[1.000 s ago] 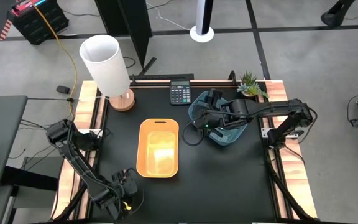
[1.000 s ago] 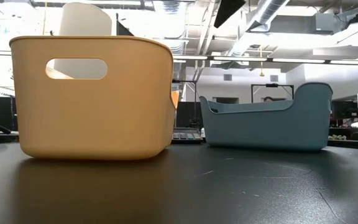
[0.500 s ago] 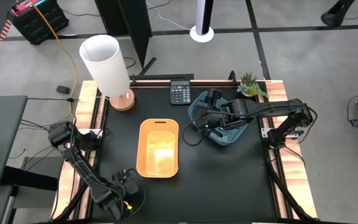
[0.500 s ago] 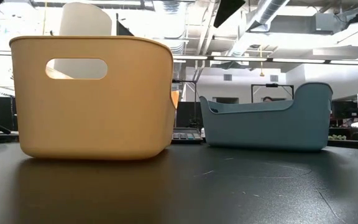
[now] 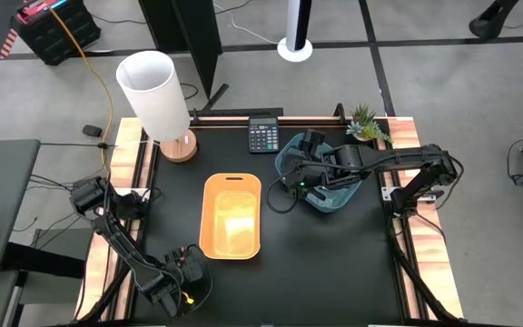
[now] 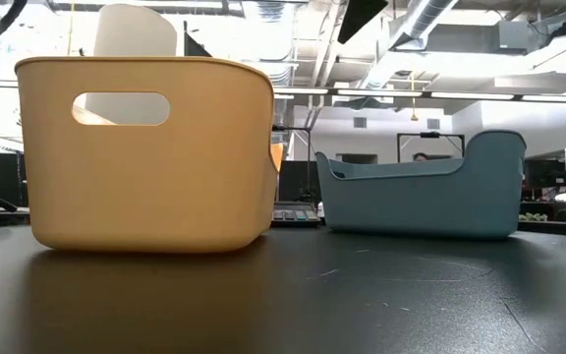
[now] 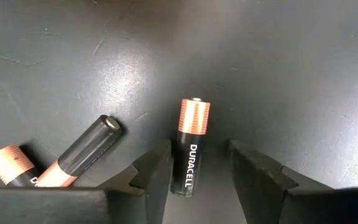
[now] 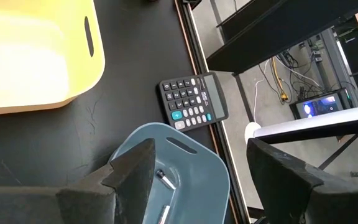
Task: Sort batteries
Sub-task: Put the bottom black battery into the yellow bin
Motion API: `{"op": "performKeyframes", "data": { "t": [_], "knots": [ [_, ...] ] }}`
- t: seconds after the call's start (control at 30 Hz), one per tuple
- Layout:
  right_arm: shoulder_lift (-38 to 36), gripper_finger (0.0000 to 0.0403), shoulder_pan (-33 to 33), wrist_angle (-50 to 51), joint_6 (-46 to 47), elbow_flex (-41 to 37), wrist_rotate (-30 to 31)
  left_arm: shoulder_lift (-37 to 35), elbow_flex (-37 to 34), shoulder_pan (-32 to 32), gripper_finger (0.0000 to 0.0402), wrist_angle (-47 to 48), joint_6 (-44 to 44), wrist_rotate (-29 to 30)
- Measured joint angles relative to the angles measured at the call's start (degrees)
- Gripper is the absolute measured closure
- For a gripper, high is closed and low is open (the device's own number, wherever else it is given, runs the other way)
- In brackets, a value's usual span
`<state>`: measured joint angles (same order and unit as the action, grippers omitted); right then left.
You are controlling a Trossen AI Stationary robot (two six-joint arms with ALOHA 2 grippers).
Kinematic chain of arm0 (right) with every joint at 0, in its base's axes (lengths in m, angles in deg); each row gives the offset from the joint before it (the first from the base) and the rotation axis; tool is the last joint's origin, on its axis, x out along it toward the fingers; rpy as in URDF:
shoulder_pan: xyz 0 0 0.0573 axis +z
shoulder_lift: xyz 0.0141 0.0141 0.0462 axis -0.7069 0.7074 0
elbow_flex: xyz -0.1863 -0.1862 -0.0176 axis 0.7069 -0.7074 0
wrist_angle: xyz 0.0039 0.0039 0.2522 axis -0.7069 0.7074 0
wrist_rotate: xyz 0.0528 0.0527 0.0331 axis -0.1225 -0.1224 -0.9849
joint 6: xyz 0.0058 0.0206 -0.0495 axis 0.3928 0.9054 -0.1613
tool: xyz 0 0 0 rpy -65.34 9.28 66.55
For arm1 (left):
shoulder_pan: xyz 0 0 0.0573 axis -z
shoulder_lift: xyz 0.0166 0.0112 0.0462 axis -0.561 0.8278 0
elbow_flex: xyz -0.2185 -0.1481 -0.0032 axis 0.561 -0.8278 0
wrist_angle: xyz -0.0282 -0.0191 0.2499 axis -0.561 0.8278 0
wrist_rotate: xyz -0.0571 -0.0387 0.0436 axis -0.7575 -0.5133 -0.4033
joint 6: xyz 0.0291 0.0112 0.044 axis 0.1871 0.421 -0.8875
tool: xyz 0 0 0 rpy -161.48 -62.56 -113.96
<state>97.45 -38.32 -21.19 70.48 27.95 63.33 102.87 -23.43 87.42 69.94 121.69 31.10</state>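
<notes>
My left gripper (image 7: 196, 177) is low at the near-left corner of the table (image 5: 334, 263), fingers apart, straddling one copper-top battery (image 7: 189, 147) lying flat on the mat. Pads look clear of its sides, no contact that I can see. Two more batteries (image 7: 79, 152) lie just beside it, one w/ copper end (image 7: 11, 163) partly hidden by my finger.

Handling, my judgement: small, light, rigid cylinder w/ smooth casing, so prob. slippery and apt to roll or squirt out if pinched off-centre. Best hold is across the mid-body, pads square to the long axis, approx. where I sit now.

My right gripper (image 8: 197, 180) hangs over the blue bin (image 8: 210, 165) at the far right, fingers wide apart, nothing between them. Two pale batteries (image 8: 161, 178) lie in that bin. Yellow bin (image 5: 231, 216) sits mid-table; calculator (image 5: 262, 137) beyond it.
</notes>
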Motion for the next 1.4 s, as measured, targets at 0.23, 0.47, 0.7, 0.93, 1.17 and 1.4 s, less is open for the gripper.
{"op": "performKeyframes", "data": {
  "t": [0.23, 0.47, 0.7, 0.93, 1.17, 1.4],
  "knots": [
    [0.0, 0.0133, 0.0, 0.0, 0.0, 0.0, 0.0, 0.1, -0.1, -0.1, 0.0311, -0.2, 0.5, 0.1],
    [0.0, 0.0133, 0.0, 0.0, 0.1, 0.0, 0.0, 0.1, -0.1, -0.1, 0.0357, -0.9, 0.6, 0.0],
    [0.0, 0.0133, 0.0, 0.0, 0.0, 0.0, 0.0, 0.0, 0.3, -0.2, 0.0358, -0.4, 0.9, -0.7],
    [0.0, 0.0133, 0.0, 0.0, -0.2, 0.0, 0.0, 0.1, 3.2, -0.2, 0.0358, 1.7, 0.7, -1.9],
    [0.0, 0.0133, 0.0, 0.0, -0.5, 0.0, 0.0, -2.9, 7.7, 0.6, 0.0358, 6.5, -0.3, -1.1],
    [0.0, 0.0133, 0.0, 0.0, -0.5, 0.0, 0.0, -8.6, 13.0, 2.2, 0.0358, 7.0, -9.6, 9.0]
  ]
}}
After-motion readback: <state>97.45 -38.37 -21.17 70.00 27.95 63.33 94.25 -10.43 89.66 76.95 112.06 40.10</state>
